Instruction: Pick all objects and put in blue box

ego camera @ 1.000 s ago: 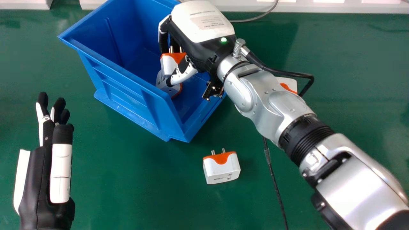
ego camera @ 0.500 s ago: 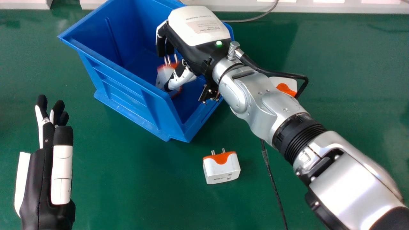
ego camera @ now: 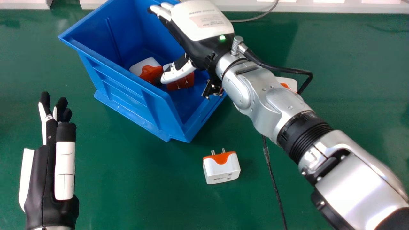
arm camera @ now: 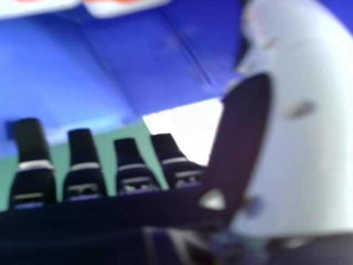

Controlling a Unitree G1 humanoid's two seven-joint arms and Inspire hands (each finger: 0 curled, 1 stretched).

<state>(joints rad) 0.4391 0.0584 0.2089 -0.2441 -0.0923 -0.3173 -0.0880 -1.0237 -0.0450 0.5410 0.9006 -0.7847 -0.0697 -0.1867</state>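
Note:
Over the right part of the blue box my right hand is open, fingers extended toward the far wall and thumb pointing down inside. Two white-and-orange adapters lie in the box: one left of the thumb, another partly behind it. A third adapter rests on the green table with its pins toward the box. Part of one more adapter shows behind my right forearm. My left hand is open at the left. In the right hand view, my right hand has straight fingers above the box's blue wall.
The green table extends around the box. A black cable runs below my right forearm, and a grey cable curves near the white ledge at the far edge.
My right hand has opened and shifted slightly up and away. The adapter it held now lies among the box's contents, where the adapters sit differently. My left hand has stayed in place.

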